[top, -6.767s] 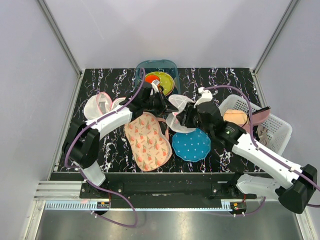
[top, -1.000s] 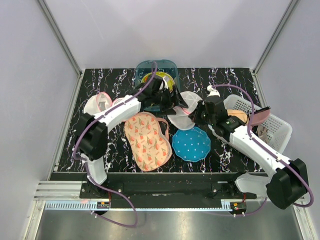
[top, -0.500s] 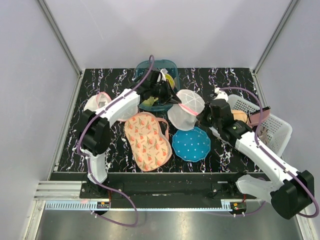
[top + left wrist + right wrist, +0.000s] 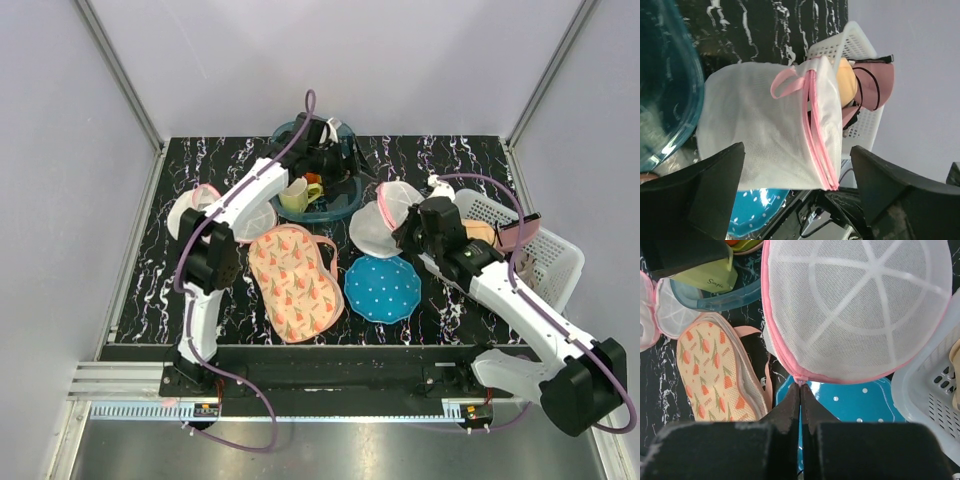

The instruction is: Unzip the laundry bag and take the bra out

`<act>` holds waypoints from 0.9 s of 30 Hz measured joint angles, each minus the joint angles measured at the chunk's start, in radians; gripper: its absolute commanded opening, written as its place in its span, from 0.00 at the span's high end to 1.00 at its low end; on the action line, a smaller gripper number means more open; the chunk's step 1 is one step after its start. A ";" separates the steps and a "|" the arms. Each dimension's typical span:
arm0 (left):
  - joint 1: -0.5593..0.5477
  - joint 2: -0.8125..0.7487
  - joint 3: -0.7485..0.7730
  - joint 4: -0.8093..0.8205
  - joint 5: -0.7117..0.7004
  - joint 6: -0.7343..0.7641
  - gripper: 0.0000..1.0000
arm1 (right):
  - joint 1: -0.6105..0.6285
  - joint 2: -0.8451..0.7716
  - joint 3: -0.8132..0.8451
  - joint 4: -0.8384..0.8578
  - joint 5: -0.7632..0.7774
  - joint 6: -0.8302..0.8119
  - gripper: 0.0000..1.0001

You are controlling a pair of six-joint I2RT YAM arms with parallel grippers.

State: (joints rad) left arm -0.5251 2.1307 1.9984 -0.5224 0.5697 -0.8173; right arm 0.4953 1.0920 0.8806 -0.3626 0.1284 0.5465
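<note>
The right gripper [image 4: 800, 390] clamps the pink zip trim of the round white mesh laundry bag [image 4: 855, 305], steadying it beside the translucent teal plastic tub [image 4: 670, 75], over which the left gripper [image 4: 797, 147] hangs wide open and empty, the black bra indiscernible.

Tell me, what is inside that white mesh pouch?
Through the mesh of the pouch only its own white ribs show, and nothing dark inside. The right pincer pinches its pink rim. Its far half is uncovered, and seen from the left wrist.
</note>
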 measured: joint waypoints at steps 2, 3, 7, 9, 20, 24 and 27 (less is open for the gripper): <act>0.009 -0.031 -0.030 -0.008 -0.023 0.017 0.05 | 0.000 0.012 0.000 0.000 0.000 0.000 1.00; 0.013 -0.069 -0.073 -0.011 -0.041 0.027 0.04 | 0.000 0.017 0.000 0.001 0.000 0.000 1.00; 0.021 -0.231 -0.224 -0.015 -0.068 0.031 0.03 | 0.000 0.030 0.000 0.004 -0.011 0.000 1.00; 0.007 -0.302 -0.282 0.012 -0.068 0.018 0.03 | 0.000 0.038 0.000 0.009 -0.016 0.000 1.00; -0.130 -0.236 -0.350 0.132 -0.042 -0.071 0.14 | 0.000 0.060 0.004 0.025 -0.026 0.000 1.00; -0.127 -0.195 -0.350 0.135 -0.043 -0.085 0.42 | 0.000 0.060 0.004 0.024 -0.026 0.000 1.00; -0.124 -0.181 -0.349 0.140 -0.046 -0.104 1.00 | 0.000 0.059 0.004 0.024 -0.026 0.000 1.00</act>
State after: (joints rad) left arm -0.6491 1.9499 1.6489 -0.3828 0.5236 -0.9215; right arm 0.4953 1.1511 0.8845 -0.3386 0.1024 0.5461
